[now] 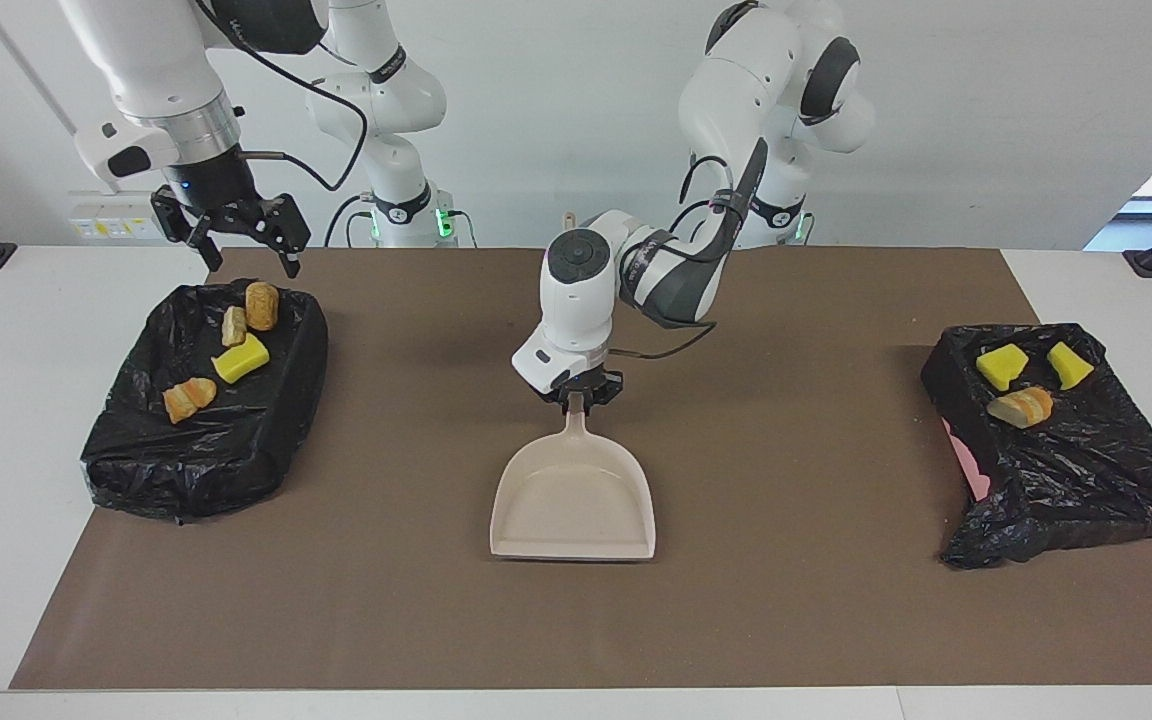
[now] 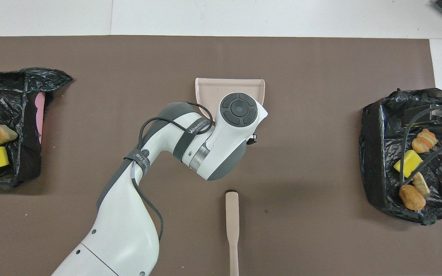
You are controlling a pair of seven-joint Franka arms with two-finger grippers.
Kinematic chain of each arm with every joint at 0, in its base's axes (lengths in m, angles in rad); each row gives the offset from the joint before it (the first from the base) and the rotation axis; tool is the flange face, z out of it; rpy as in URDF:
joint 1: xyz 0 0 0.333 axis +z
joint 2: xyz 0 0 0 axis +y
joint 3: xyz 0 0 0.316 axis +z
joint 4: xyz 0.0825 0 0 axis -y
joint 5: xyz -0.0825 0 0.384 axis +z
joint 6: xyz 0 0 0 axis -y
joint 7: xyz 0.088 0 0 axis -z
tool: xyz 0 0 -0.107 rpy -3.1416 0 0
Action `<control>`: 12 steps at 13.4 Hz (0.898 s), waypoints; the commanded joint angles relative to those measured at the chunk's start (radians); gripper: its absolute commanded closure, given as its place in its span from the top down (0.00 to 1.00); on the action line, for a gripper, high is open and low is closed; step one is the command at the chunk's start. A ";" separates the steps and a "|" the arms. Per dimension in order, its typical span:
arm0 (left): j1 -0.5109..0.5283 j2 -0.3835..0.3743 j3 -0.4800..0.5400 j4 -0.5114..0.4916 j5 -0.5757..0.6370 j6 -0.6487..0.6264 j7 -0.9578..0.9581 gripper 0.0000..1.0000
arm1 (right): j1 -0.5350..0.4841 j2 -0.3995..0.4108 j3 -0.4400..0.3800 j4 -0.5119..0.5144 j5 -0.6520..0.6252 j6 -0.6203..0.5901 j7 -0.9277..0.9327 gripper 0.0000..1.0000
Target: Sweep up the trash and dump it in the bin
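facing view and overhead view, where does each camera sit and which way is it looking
Facing view: high across the table, looking at the robots; both arms show, the left gripper at the dustpan handle, the right gripper over a black bin.
Overhead view: high above the robots' end, looking forward and down; the left arm shows, covering its gripper.
Shared: the dustpan, both bins and their trash, half a turn apart.

The left arm's wrist hides the dustpan (image 2: 221,90) handle from overhead, and the brush (image 2: 232,230) runs off the bottom edge.
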 commanded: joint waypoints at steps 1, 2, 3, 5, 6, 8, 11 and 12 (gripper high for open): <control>-0.011 -0.069 0.018 -0.058 -0.018 0.013 0.006 1.00 | -0.003 -0.008 0.001 0.002 0.003 -0.019 -0.016 1.00; 0.001 -0.121 0.021 -0.100 -0.018 0.010 0.010 1.00 | -0.003 -0.008 0.001 0.002 0.003 -0.019 -0.016 1.00; 0.021 -0.189 0.022 -0.159 -0.016 0.008 0.024 1.00 | -0.003 -0.008 0.001 0.002 0.003 -0.019 -0.016 1.00; 0.069 -0.321 0.024 -0.282 -0.010 0.005 0.094 1.00 | -0.003 -0.008 0.001 0.002 0.005 -0.019 -0.016 1.00; 0.089 -0.379 0.024 -0.324 -0.005 -0.013 0.108 1.00 | -0.003 -0.008 0.001 0.002 0.005 -0.019 -0.016 1.00; 0.168 -0.488 0.024 -0.370 -0.001 -0.093 0.217 1.00 | -0.003 -0.008 0.002 0.002 0.003 -0.019 -0.016 1.00; 0.300 -0.617 0.024 -0.370 -0.002 -0.266 0.464 1.00 | -0.003 -0.008 0.001 0.002 0.003 -0.019 -0.016 1.00; 0.334 -0.645 0.024 -0.362 -0.002 -0.297 0.499 1.00 | -0.003 -0.008 0.001 0.002 0.003 -0.019 -0.016 1.00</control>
